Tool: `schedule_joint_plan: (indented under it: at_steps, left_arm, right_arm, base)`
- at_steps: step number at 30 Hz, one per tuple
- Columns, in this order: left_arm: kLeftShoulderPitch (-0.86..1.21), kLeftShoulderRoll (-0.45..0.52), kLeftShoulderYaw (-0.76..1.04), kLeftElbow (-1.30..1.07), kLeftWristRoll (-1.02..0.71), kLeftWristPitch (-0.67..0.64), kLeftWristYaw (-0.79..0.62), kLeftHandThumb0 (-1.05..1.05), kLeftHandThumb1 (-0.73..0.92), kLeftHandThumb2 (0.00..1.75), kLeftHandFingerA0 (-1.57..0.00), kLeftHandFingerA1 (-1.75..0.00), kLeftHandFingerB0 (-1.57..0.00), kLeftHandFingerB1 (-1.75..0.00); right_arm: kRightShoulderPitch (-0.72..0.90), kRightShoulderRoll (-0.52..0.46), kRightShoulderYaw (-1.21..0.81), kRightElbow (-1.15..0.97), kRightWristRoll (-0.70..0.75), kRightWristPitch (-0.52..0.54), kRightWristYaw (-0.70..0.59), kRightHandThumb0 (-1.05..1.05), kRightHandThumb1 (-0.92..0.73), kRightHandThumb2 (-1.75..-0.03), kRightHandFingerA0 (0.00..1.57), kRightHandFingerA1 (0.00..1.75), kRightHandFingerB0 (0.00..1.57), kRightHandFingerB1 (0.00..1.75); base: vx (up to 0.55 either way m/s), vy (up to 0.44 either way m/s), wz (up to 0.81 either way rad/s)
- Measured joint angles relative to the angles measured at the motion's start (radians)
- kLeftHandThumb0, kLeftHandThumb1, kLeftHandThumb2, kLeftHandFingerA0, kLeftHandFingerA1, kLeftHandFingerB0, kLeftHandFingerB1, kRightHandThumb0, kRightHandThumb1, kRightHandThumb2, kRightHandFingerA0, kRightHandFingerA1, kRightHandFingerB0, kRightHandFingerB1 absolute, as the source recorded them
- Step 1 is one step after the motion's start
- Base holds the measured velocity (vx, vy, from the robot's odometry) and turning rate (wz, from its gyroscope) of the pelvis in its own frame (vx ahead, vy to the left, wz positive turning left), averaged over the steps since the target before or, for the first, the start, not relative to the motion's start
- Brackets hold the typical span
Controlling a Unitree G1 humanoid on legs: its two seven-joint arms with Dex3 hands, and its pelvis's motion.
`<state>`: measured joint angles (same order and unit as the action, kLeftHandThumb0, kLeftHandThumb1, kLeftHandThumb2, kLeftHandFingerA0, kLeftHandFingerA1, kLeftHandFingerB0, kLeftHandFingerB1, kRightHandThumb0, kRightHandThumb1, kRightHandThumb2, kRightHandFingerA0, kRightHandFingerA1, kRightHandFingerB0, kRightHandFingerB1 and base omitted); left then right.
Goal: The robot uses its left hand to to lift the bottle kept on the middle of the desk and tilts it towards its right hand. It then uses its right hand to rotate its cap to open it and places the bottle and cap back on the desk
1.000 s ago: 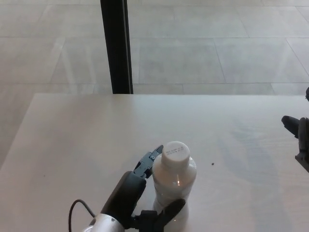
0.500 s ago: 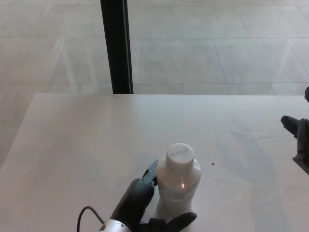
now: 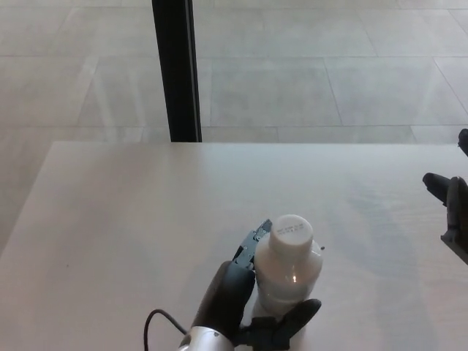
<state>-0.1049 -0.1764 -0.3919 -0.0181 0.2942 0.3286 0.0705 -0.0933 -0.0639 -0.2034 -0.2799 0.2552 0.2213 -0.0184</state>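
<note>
Desk: pale wooden desk [image 3: 110, 219], wide and flat.
Bottle: white plastic bottle [image 3: 287, 281] near the front edge, middle.
Left hand: black left hand [image 3: 245, 311] wraps the bottle's lower body.
Right hand: black right hand [image 3: 452, 208], far right; finger state unclear.
Cap: white screw cap [image 3: 291, 229] (on).
Advice: tilt rightward slowly, gripping firmly.

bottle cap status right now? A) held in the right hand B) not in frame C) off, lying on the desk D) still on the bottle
D: the white cap sits on top of the bottle, which the left hand grips around its body; the right hand is off at the desk's right edge, away from the cap.
</note>
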Motion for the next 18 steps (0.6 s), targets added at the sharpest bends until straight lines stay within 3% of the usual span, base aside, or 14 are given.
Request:
schedule_joint_plan:
  at_steps: [1,2,4,5,7,8,9,10,11,12,13,14,16,18]
  left_arm:
    - [0.000,-0.001,0.004,0.007,0.000,-0.001,0.016,-0.32,0.79,0.64,-0.68,-1.40,0.00,-0.25]
    - [0.000,-0.001,0.006,0.013,0.000,-0.004,0.027,-0.32,0.79,0.64,-0.68,-1.40,0.00,-0.25]
    - [0.000,-0.002,0.007,0.026,0.000,-0.012,0.055,-0.15,0.83,0.70,-1.04,-1.63,-0.13,-0.42]
    - [-0.001,-0.002,0.007,0.028,0.000,-0.016,0.067,0.02,0.88,0.72,-0.84,-1.41,-0.44,-0.54]
    - [-0.007,-0.003,-0.001,0.031,0.002,-0.018,0.096,0.07,0.78,0.95,-1.03,-1.61,-0.80,-0.86]
    - [-0.012,-0.003,-0.013,0.035,0.005,-0.018,0.110,0.13,0.74,1.16,-0.95,-1.63,-0.85,-1.15]
    - [-0.018,-0.003,-0.025,0.038,0.007,-0.019,0.121,0.08,0.73,1.30,-1.15,-1.22,-1.09,-1.16]
    - [-0.028,-0.003,-0.043,0.041,0.012,-0.019,0.133,0.11,0.71,1.30,-1.00,-1.75,-0.90,-1.54]
    - [-0.035,-0.003,-0.061,0.043,0.014,-0.019,0.141,0.08,0.79,1.35,-1.14,-1.24,-1.05,-1.18]
    - [-0.038,-0.002,-0.072,0.045,0.016,-0.019,0.146,0.08,0.78,1.35,-1.13,-1.23,-1.03,-1.17]
    - [-0.041,-0.001,-0.089,0.049,0.017,-0.019,0.155,0.08,0.78,1.35,-1.13,-1.23,-1.03,-1.17]
    - [-0.042,-0.001,-0.098,0.051,0.017,-0.019,0.158,0.16,0.69,1.38,-0.94,-1.75,-0.75,-1.73]
    - [-0.044,0.000,-0.111,0.056,0.016,-0.020,0.169,0.17,0.65,1.49,-0.98,-1.75,-0.79,-1.75]
    - [-0.044,0.001,-0.115,0.057,0.016,-0.020,0.177,0.17,0.64,1.55,-1.09,-1.75,-0.95,-1.57]
  right_arm:
    - [0.000,0.000,0.000,0.000,0.000,0.000,0.000,-0.67,-0.79,-0.64,0.36,0.68,0.26,0.32]
    - [0.000,0.000,-0.001,0.000,0.000,0.000,0.000,-0.67,-0.79,-0.64,0.36,0.68,0.26,0.32]
    - [0.000,0.000,-0.001,0.000,0.000,0.000,0.000,-0.68,-0.79,-0.64,0.36,0.69,0.26,0.33]
    - [0.000,0.000,-0.001,0.000,0.001,0.000,0.000,-0.68,-0.79,-0.64,0.37,0.70,0.27,0.33]
    - [-0.002,0.000,-0.001,-0.001,0.001,0.000,-0.001,-0.66,-0.79,-0.64,0.37,0.70,0.27,0.33]
    - [-0.005,0.001,-0.001,-0.003,0.001,0.001,-0.001,-0.66,-0.80,-0.64,0.37,0.72,0.27,0.34]
    - [-0.007,0.001,-0.002,-0.004,0.001,0.001,-0.002,-0.66,-0.80,-0.64,0.37,0.72,0.27,0.34]
    - [-0.011,0.002,-0.002,-0.006,0.002,0.001,-0.004,-0.66,-0.80,-0.64,0.38,0.72,0.27,0.33]
    - [-0.014,0.003,-0.003,-0.008,0.001,0.001,-0.006,-0.66,-0.79,-0.64,0.38,0.71,0.28,0.33]
    - [-0.015,0.004,-0.003,-0.010,0.001,0.001,-0.007,-0.66,-0.80,-0.64,0.38,0.72,0.27,0.33]
    - [-0.016,0.006,-0.004,-0.013,0.000,0.001,-0.010,-0.66,-0.80,-0.64,0.38,0.72,0.27,0.33]
    - [-0.016,0.007,-0.006,-0.014,0.000,0.001,-0.011,-0.66,-0.80,-0.64,0.39,0.75,0.28,0.33]
    - [-0.016,0.007,-0.014,-0.015,0.000,0.001,-0.013,-0.64,-0.80,-0.64,0.42,0.76,0.29,0.33]
    - [-0.015,0.008,-0.022,-0.017,0.000,0.001,-0.016,-0.63,-0.79,-0.64,0.45,0.78,0.31,0.33]
  base:
    - [0.00,0.000,0.00]
    - [0.00,0.000,0.00]
    - [0.00,0.000,0.00]
    - [0.00,0.000,0.00]
    - [0.00,0.000,0.00]
    - [0.00,0.000,0.00]
    - [0.00,0.000,0.00]
    - [0.00,0.000,0.00]
    - [0.00,0.000,0.00]
    - [0.00,0.000,0.00]
    - [0.00,0.000,0.00]
    - [0.00,0.000,0.00]
    - [0.00,0.000,0.00]
    - [0.00,0.000,0.00]
